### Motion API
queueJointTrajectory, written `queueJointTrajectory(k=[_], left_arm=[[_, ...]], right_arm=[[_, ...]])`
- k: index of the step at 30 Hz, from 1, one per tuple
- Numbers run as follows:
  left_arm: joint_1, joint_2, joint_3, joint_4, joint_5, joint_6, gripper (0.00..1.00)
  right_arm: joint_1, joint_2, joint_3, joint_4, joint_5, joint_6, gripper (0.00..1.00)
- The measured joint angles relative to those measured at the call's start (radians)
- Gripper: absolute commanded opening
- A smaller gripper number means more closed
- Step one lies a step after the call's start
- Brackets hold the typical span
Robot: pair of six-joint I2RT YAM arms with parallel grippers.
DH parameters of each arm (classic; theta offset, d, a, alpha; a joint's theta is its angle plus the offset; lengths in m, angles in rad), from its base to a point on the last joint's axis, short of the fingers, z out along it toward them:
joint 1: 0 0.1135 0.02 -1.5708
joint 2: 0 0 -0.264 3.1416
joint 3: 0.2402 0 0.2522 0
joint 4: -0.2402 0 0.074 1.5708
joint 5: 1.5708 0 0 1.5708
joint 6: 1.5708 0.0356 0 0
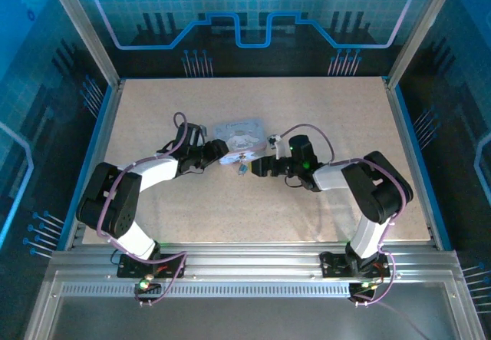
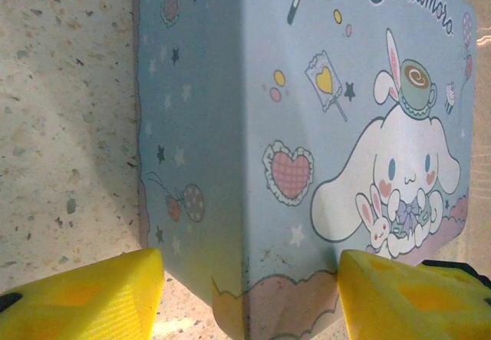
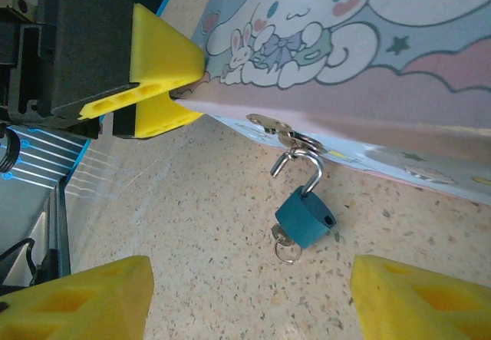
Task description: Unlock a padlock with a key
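The padlock (image 3: 304, 217) has a teal body and a silver shackle. Its shackle (image 3: 307, 163) stands sprung open and hangs from the hasp of a pale blue cartoon tin box (image 2: 230, 125). The key (image 3: 282, 238) sticks in the padlock's underside with a small ring on it. My right gripper (image 3: 253, 298) is open, its yellow fingers (image 3: 84, 302) wide apart, short of the padlock and touching nothing. My left gripper (image 2: 249, 294) is shut on a corner of the tin box, which sits flat on the table. From above, the padlock (image 1: 241, 168) lies between both grippers.
A speckled beige table (image 1: 253, 209) stretches in front of and behind the box. A blue raised border (image 1: 98, 148) and metal frame posts (image 1: 80, 25) bound it. Both arms bend inward toward the table's middle.
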Motion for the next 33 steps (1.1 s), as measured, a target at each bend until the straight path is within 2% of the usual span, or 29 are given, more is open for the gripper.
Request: queueJointTrajectory(k=[16, 33], left_arm=[[-0.019, 0.0, 0.0, 0.003, -0.007, -0.005, 0.62], [-0.03, 0.0, 0.0, 0.004, -0.018, -0.029, 0.62]], right_arm=[[0.034, 0.141, 0.101, 0.022, 0.0, -0.011, 0.65], [0.04, 0.238, 0.169, 0.056, -0.005, -0.005, 0.56]])
